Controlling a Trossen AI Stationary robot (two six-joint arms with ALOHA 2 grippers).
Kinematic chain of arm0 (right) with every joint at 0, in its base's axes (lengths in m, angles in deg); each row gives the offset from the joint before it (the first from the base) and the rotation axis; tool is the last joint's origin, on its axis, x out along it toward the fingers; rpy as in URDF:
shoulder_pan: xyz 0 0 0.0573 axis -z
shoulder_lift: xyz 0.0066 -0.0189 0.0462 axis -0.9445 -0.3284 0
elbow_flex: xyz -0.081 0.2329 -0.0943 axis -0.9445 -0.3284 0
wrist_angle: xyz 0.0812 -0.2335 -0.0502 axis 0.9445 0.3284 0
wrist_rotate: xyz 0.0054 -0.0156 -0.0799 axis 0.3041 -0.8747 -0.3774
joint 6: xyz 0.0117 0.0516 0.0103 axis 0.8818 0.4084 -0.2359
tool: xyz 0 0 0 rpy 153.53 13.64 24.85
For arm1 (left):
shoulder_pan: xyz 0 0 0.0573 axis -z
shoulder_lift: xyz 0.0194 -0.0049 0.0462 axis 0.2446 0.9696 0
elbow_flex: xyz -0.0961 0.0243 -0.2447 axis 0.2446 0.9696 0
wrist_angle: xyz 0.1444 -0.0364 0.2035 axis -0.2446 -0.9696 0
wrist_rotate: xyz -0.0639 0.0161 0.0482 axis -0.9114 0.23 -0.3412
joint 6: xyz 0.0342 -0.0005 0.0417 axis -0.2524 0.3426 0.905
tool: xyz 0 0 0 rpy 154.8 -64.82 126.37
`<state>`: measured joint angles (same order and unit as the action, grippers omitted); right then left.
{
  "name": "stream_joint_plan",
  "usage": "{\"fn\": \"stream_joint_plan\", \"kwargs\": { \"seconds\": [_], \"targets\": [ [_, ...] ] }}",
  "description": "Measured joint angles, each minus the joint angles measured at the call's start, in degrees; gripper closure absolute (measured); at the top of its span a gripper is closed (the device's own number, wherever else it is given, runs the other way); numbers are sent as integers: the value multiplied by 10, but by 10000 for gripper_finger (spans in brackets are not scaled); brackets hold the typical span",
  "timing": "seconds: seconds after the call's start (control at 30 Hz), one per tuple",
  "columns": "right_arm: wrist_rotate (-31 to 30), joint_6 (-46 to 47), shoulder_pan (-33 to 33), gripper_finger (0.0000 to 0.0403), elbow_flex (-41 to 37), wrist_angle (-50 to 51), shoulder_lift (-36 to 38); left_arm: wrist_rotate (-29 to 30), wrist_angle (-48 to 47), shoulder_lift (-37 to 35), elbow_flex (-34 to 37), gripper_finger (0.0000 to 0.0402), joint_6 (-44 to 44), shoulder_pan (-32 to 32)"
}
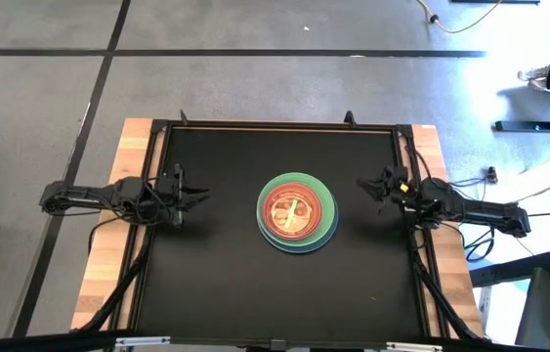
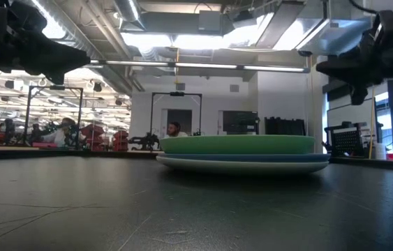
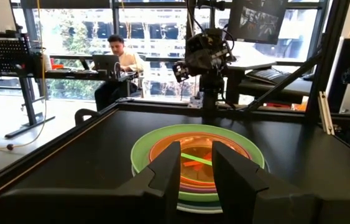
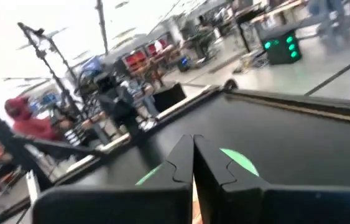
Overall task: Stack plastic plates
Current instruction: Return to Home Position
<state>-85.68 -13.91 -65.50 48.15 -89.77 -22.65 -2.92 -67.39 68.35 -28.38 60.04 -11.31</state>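
Note:
The plastic plates [image 1: 298, 212] sit in one stack at the table's middle: a green plate on blue and pale ones, with orange-brown, purple and small translucent plates nested inside; the topmost has a centre bar [image 3: 196, 160]. In the low view the stack [image 2: 241, 153] rests flat on the tabletop. My left gripper [image 1: 201, 195] hovers above the table to the stack's left, fingers [image 3: 196, 163] open, pointing at the stack. My right gripper [image 1: 364, 185] hangs in the air to the stack's right, fingers [image 4: 193, 155] shut on nothing.
The black tabletop [image 1: 216, 284] spreads around the stack, framed by a raised rail [image 1: 275, 125] and wooden side edges. Cables run along both sides. People sit at desks in the room beyond the table [image 3: 117, 59].

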Motion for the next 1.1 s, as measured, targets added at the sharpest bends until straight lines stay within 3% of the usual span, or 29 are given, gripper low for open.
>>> {"fn": "stream_joint_plan", "kwargs": {
  "seconds": [0.23,1.1],
  "targets": [
    [-4,0,0,402,1,47,-1,0,0,0,0,317,0,0],
    [-4,0,0,402,1,48,-1,0,0,0,0,317,0,0]
  ]
}}
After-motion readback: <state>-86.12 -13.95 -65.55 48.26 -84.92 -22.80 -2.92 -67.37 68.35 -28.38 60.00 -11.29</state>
